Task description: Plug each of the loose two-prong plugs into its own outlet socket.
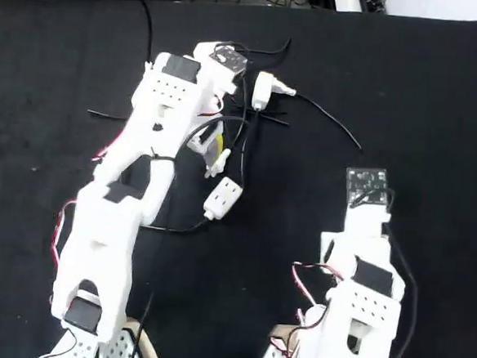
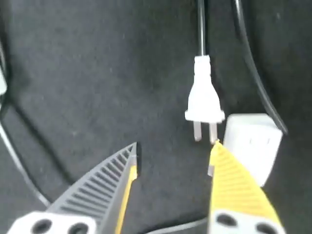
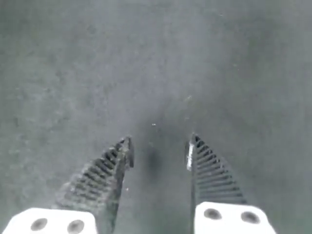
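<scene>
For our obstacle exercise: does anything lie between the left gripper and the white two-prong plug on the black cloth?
Nothing visible does. The open left gripper faces the white two-prong plug across bare cloth; the white outlet block sits beside the plug, not between them.

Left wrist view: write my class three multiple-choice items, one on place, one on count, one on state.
1. Where is the white plug? A beside the socket block; B on top of it; C plugged into it.
2. How many prongs does it show? A one; B two; C three.
3. How is the left tool? A open, empty; B shut on the plug; C shut, empty.
Key: 1 A, it lies next to the block; 2 B, two prongs stick out; 3 A, its fingers stand apart, nothing between.
</scene>
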Controlling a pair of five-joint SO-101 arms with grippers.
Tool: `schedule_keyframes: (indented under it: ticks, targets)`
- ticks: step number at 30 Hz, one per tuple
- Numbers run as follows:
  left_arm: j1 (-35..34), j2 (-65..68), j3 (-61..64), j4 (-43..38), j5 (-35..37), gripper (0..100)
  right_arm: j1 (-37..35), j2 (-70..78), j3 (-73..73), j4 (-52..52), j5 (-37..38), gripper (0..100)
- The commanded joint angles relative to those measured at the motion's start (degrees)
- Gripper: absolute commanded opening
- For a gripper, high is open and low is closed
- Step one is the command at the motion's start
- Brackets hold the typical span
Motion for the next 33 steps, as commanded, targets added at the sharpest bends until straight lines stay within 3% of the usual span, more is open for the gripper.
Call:
schedule_keyframes:
  ticks: [1, 17, 26, 33]
  targets:
    - [1.19, 5.19, -9.54, -0.7, -0.97, 24, -2.11, -2.59, 0.4, -0.7, -0.62, 17.7]
    - [4.18, 23.82, -35.56, 1.58, -4.04, 24, -2.2, -3.03, 0.92, -1.05, -0.62, 17.7]
    - [5.58, 24.62, -41.27, 1.49, -3.87, 24, -2.2, -3.03, 0.92, -1.05, -0.62, 17.7]
    - [2.24, 27.08, -39.16, 1.49, 2.29, 24, -2.2, -3.03, 0.92, -1.05, -0.62, 17.7]
